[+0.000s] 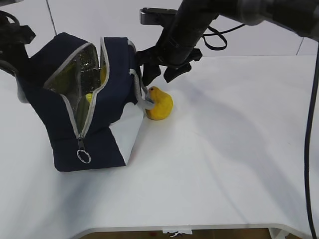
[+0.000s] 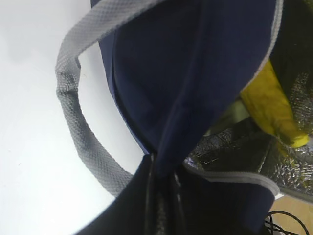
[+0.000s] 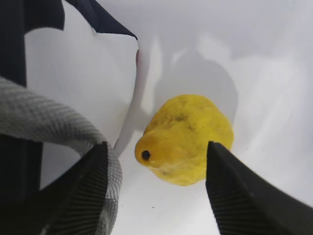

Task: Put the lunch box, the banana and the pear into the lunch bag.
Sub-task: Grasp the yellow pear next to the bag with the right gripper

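Now the pear point(image 1: 159, 103) is the step in hand; it sits on the white table point(image 1: 224, 149) at the centre of the exterior view, touching or just beside the white lower panel of the lunch bag point(image 1: 65, 134), which fills the left of that frame with its zipped top gaping; the right gripper point(image 3: 156, 188) hangs above the fruit with its jaws spread wide, one finger low at the left of the right wrist view and the other low at the right, the pear between them but not yet pinched; a grey handle point(image 3: 54, 127) of the bag lies close against the left finger; the left gripper point(image 2: 164, 196), at the bottom of the left wrist view, is clamped on the navy fabric of the bag's rim, holding the mouth apart; inside, against the silvery lining at the right of that view, the banana point(image 2: 269, 105) shows yellow, so it appears packed already; the lunch box I cannot make out for certain; next, I judge, the right arm must sink, close on the pear without catching the handle, lift, and carry it leftward over the opening.
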Robot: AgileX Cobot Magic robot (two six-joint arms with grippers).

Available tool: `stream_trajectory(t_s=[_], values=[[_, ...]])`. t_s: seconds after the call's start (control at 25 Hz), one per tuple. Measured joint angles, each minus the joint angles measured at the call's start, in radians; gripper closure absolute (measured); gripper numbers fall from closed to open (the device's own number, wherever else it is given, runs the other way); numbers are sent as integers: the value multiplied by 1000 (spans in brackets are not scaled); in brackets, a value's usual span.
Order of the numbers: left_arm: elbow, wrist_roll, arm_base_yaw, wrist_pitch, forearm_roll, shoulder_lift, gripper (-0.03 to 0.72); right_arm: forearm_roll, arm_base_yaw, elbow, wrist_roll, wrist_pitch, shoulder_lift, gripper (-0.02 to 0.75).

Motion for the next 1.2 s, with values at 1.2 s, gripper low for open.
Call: stream_trajectory(t_s=[1.2], values=[[0,-2,0,0,0,0,680,-9,4,0,14,-5,68,249]])
